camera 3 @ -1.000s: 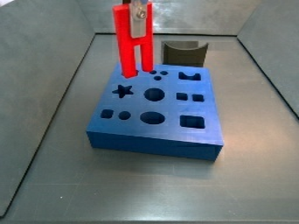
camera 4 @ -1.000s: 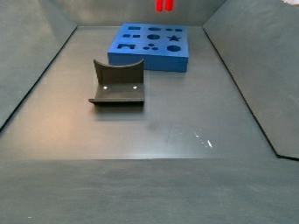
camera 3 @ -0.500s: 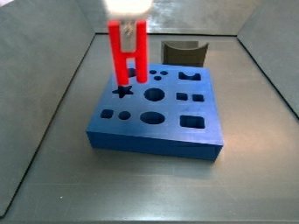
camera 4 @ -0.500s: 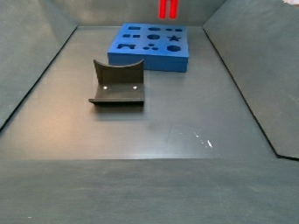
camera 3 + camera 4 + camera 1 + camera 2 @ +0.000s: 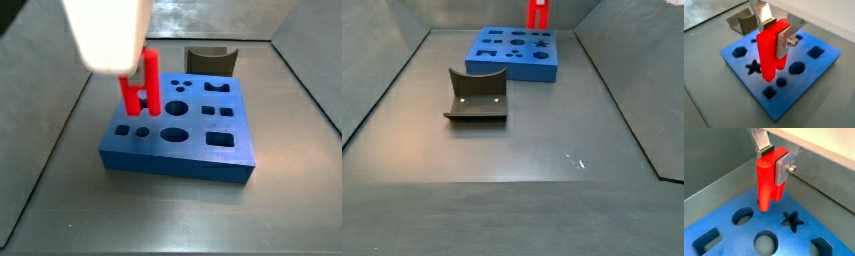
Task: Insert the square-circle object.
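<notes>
My gripper (image 5: pixel 774 32) is shut on the square-circle object, a red two-pronged fork (image 5: pixel 769 55), and holds it upright, prongs down, over the back left part of the blue board (image 5: pixel 827 62). One prong is round and one is square (image 5: pixel 764 183). The prong tips hang close above the board, beside the star hole (image 5: pixel 138 103); I cannot tell if they touch. A dark olive-brown block with a concave scoop on top stands on the floor behind the board. It is apart from the gripper and also shows in a side view (image 5: pixel 476 95) and a wrist view (image 5: pixel 743 22).
The blue board (image 5: pixel 201 150) with several shaped holes lies mid-floor inside a grey walled bin (image 5: pixel 80 90). A side view shows open grey floor (image 5: pixel 529 170) in front of the dark block. The gripper body (image 5: pixel 110 35) is a blurred white mass above the fork.
The gripper has come down and shifted left with the red fork. The prongs have gone from above the board's back middle to low beside the star hole. The dark block has not moved.
</notes>
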### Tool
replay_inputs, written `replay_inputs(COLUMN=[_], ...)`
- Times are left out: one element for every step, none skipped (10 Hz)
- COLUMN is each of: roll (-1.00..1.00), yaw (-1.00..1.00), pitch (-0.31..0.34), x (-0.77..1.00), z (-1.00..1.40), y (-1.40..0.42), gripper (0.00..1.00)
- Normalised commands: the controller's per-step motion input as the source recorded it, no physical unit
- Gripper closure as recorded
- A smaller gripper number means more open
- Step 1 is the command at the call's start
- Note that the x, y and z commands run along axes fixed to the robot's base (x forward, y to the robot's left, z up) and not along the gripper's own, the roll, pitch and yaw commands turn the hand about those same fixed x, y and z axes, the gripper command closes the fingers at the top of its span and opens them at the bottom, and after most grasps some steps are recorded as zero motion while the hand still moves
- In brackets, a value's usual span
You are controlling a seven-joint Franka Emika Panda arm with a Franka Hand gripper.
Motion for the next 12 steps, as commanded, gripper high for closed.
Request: replay_inputs(roll=[-0.35, -0.34, -0.15, -0.02, 0.00, 0.00, 0.01, 0.00, 0.00, 0.00, 0.05, 0.08], yaw=[-0.13, -0.23, -0.17, -0.14, -0.16, -0.15, -0.09, -0.08, -0.09, -0.11, -0.09, -0.13], pitch=[-0.230, -0.197, -0.074, 0.000, 0.059, 0.050, 0.027, 0.000, 0.003, 0.019, 0.101, 0.171], x=[-0.33, -0.21, -0.08, 0.00, 0.14, 0.01, 0.00, 0.00, 0.00, 0.00, 0.10, 0.21], z=[-0.31, -0.30, -0.17, -0.15, -0.14, -0.19, -0.21, -0.20, -0.19, -0.19, -0.27, -0.43], y=[0.00, -0.05, -0.08, -0.07, -0.04, -0.07, -0.11, -0.12, -0.13, -0.09, 0.00, 0.00], gripper=[1.00, 1.00, 1.00, 1.00, 1.00, 1.00, 1.00, 1.00, 1.00, 1.00, 1.00, 1.00])
